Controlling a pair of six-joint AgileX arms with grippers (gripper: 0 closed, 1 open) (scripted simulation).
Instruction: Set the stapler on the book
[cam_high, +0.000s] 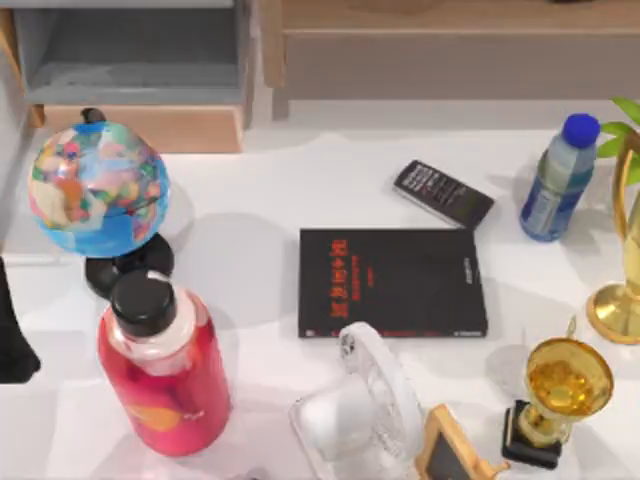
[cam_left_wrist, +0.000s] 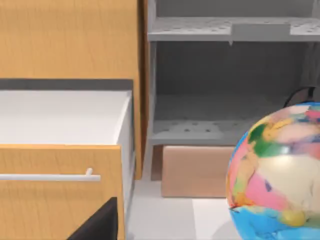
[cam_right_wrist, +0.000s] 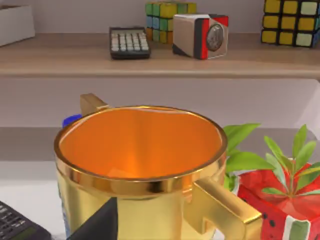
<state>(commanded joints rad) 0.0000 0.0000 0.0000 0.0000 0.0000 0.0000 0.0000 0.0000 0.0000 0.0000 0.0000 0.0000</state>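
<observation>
The book (cam_high: 392, 283) lies flat at the middle of the table, black with red lettering on its cover, and nothing rests on it. The stapler is out of view. My left arm (cam_high: 12, 330) is a dark shape parked at the table's left edge, well away from the book. A dark corner of my left gripper (cam_left_wrist: 97, 225) sits low in the left wrist view, facing an open drawer and the globe (cam_left_wrist: 277, 175). A similar dark corner of my right gripper (cam_right_wrist: 97, 225) sits in front of a gold cup (cam_right_wrist: 142, 165).
A black remote (cam_high: 443, 193) lies just behind the book. A white fan (cam_high: 365, 400) stands at its front edge. A globe (cam_high: 98, 190) and a red bottle (cam_high: 160, 365) stand at left. A water bottle (cam_high: 558, 180) and gold trophy (cam_high: 565, 385) stand at right.
</observation>
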